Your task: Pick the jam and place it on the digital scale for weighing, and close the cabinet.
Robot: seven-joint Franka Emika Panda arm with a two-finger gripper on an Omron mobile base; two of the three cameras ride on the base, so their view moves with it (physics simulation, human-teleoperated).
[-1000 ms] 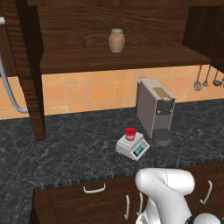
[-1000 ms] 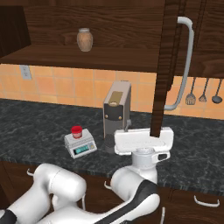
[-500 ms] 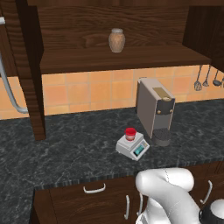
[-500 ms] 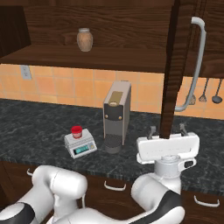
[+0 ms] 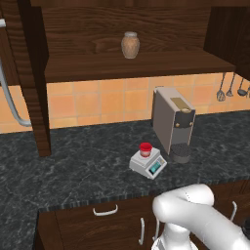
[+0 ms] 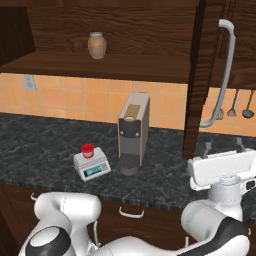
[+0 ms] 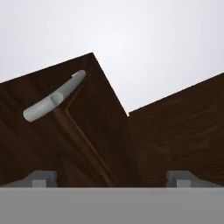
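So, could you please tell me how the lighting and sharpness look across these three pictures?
Left base view: even, soft light, no glare; the small red-lidded jam jar on the light-grey digital scale looks slightly soft. Right base view: the dark-brown wooden cabinet interior is dim, its grain still readable. Hand view: the silver bar handle is softly blurred against the dark wooden cabinet door.

dark wooden cabinet [image 6: 197,75], speckled stone counter [image 5: 88,166]

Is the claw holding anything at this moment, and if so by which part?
Nothing is held. The claw stands open near the cabinet door, with nothing between its fingers. The jam sits on the digital scale.
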